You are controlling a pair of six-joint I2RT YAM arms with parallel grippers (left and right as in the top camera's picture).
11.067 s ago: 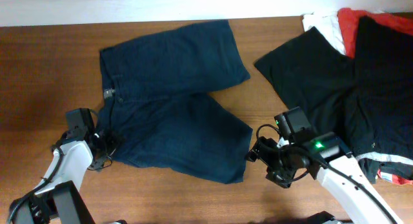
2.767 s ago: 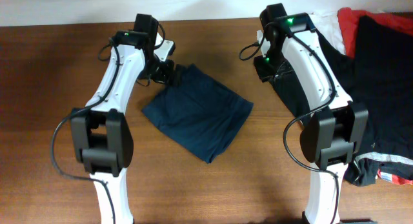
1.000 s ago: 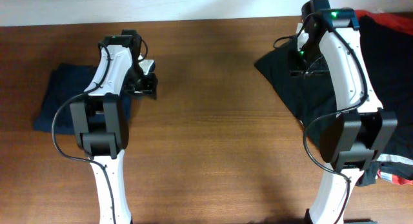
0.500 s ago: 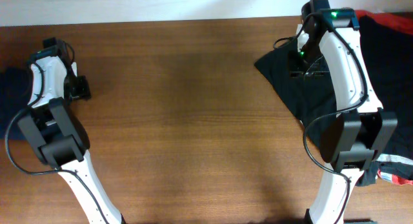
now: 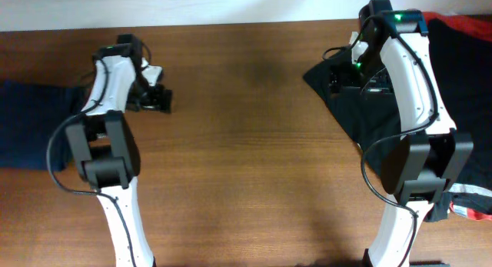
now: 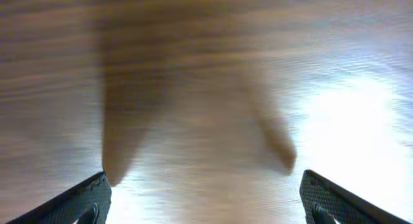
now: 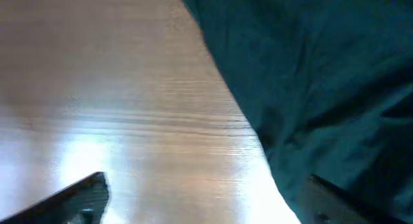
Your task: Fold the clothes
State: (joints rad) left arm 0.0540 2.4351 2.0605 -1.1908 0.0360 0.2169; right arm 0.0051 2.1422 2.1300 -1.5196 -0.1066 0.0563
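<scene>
The dark navy shorts (image 5: 31,125) lie folded at the table's far left edge. My left gripper (image 5: 157,100) is open and empty over bare wood to their right; the left wrist view shows its fingers (image 6: 206,204) spread over wood only. My right gripper (image 5: 337,76) is open above the left corner of a black garment (image 5: 361,113). In the right wrist view the fingers (image 7: 206,198) straddle that garment's edge (image 7: 310,75), holding nothing.
More black clothing (image 5: 461,98) is piled at the right edge, with a red garment (image 5: 461,22) at the far right corner and a white-and-red bit (image 5: 461,210) low on the right. Bare wooden tabletop (image 5: 246,144) lies between the arms.
The left gripper has swung back right from the far left, away from the folded shorts. The right gripper has moved right and toward the table's far side, over the black garment's corner.
</scene>
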